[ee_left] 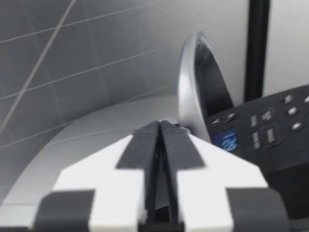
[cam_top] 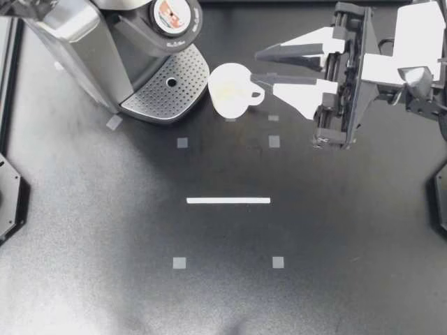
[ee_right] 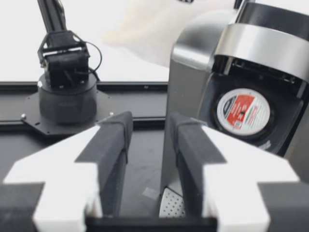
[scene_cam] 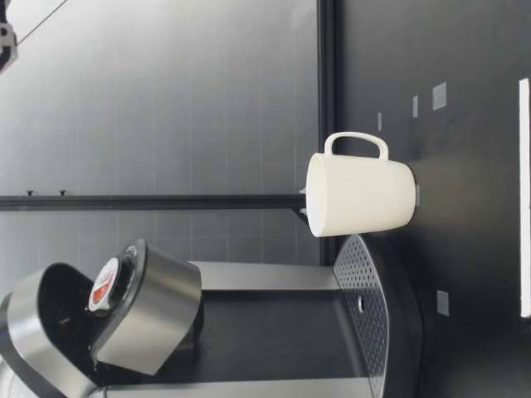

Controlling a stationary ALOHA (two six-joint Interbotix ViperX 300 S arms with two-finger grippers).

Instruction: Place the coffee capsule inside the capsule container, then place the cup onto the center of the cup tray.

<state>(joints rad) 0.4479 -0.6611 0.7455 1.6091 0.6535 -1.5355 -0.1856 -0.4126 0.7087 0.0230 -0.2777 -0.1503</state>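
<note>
Ceramic by the look, so stiff, slick and chippable, the white cup (cam_top: 230, 89) stands just beside the cup tray (cam_top: 183, 73), where my right gripper (cam_top: 260, 64), fingers apart, hovers high above, well clear of its handle (cam_top: 255, 95), the surest hold.

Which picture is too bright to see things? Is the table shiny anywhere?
Right wrist view: everything behind the table is washed out white, with a pale smudge I cannot identify. Top view: light leaves a grey sheen on the black table, away from the coffee machine. Low view: the cup is evenly lit, without glare.
</note>
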